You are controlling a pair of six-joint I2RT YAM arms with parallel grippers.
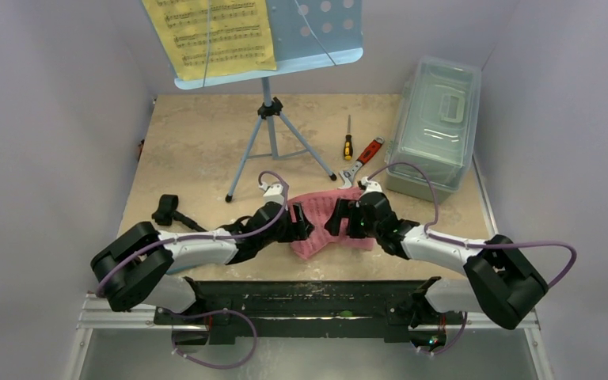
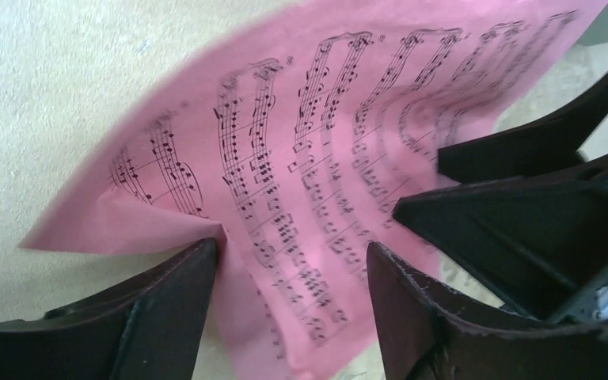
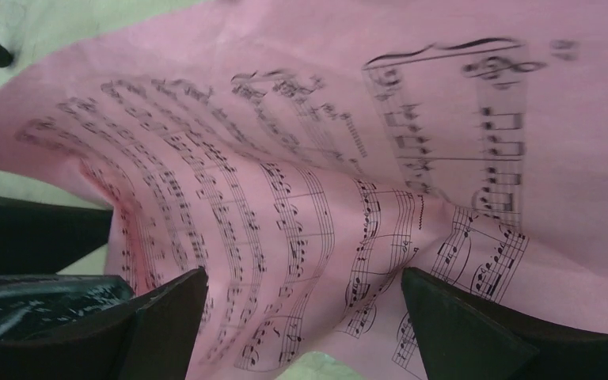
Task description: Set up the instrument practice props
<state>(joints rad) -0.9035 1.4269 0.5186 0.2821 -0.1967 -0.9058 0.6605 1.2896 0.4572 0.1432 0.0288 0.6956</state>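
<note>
A pink sheet-music page (image 1: 321, 237) lies buckled on the table between my two grippers. My left gripper (image 2: 293, 244) straddles its near edge with the jaws apart; the left fingertip (image 2: 202, 257) pushes a crease into the paper (image 2: 285, 119). My right gripper (image 3: 302, 273) faces it from the other side, open over the page (image 3: 285, 119), which arches up between the fingers. The two grippers (image 1: 305, 223) (image 1: 336, 218) nearly meet over the sheet. At the back, the light blue music stand (image 1: 317, 32) is upright on its tripod with a yellow page (image 1: 210, 32) on it.
A screwdriver (image 1: 347, 141) and a red-handled wrench (image 1: 366, 154) lie behind the page. A clear lidded box (image 1: 435, 127) stands at the back right. A small black piece with a cord (image 1: 168, 210) lies at the left. The stand's tripod legs (image 1: 273, 138) spread just behind my grippers.
</note>
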